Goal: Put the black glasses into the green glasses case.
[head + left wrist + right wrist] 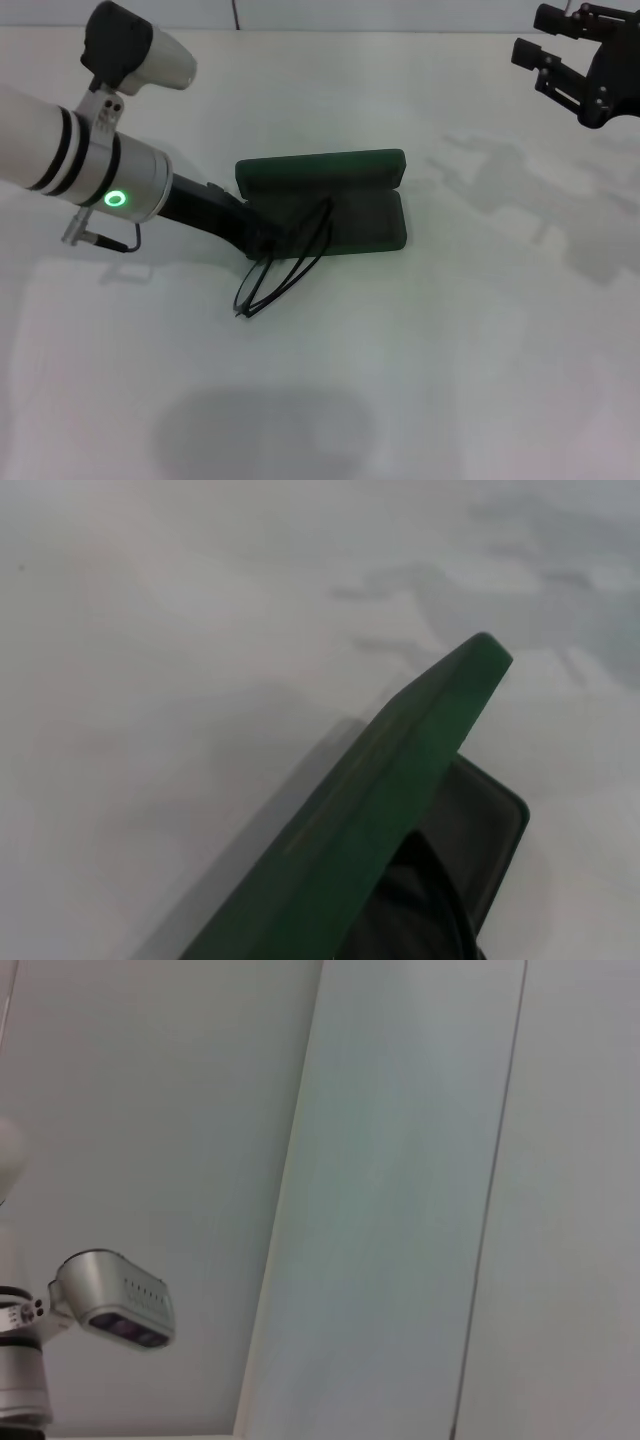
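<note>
The green glasses case [340, 195] lies open in the middle of the table, lid raised at the back, dark lining showing. The black glasses [290, 262] hang tilted at the case's front left corner: one end reaches over the tray, and the slim temple arms trail down toward the table in front. My left gripper [258, 240] reaches in from the left and is closing on the frame. The left wrist view shows the case's lid edge [400, 780], lining and part of the glasses. My right gripper [560, 60] hangs open at the far right, well away.
The white table [450, 380] spreads around the case. My left forearm [90, 160] with its green light crosses the left side. The right wrist view shows only a pale wall and the left arm's wrist camera [115, 1300].
</note>
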Robot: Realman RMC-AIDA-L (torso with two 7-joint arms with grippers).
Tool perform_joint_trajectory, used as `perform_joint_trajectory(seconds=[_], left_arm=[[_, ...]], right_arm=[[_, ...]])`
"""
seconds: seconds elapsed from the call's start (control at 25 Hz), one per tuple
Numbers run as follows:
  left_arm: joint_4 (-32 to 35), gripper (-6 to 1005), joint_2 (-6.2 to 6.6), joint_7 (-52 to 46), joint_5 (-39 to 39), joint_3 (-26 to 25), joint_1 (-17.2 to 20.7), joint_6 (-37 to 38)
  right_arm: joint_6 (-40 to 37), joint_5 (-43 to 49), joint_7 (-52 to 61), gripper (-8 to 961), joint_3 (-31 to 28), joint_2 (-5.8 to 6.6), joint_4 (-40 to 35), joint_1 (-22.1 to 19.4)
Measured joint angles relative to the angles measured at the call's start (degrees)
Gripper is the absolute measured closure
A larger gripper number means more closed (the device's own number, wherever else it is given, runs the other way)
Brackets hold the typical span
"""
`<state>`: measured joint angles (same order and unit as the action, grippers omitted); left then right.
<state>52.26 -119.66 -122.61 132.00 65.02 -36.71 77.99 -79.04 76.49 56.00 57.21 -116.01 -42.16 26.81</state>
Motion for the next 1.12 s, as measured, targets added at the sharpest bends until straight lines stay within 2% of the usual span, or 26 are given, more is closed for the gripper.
perform_joint_trajectory(seconds=[0.56,0.8,1.12], left_arm=[[3.6,874,0.24,0.0,-0.8,0.0,0.0,2.0],[4.3,862,0.14,-2.6,-0.3,0.1,0.3,2.6],[4.4,572,0.03,-3.5,0.6,0.2,0.5,2.3]], right_arm=[[-0.8,-0.1,-0.1,588,0.0,0.00,0.1,-0.8],[-1.9,-0.1,-1.7,588,0.1,0.04,0.3,-1.3],[-2.8,0.2,-3.3,588,0.8,0.08,1.5,-0.9]])
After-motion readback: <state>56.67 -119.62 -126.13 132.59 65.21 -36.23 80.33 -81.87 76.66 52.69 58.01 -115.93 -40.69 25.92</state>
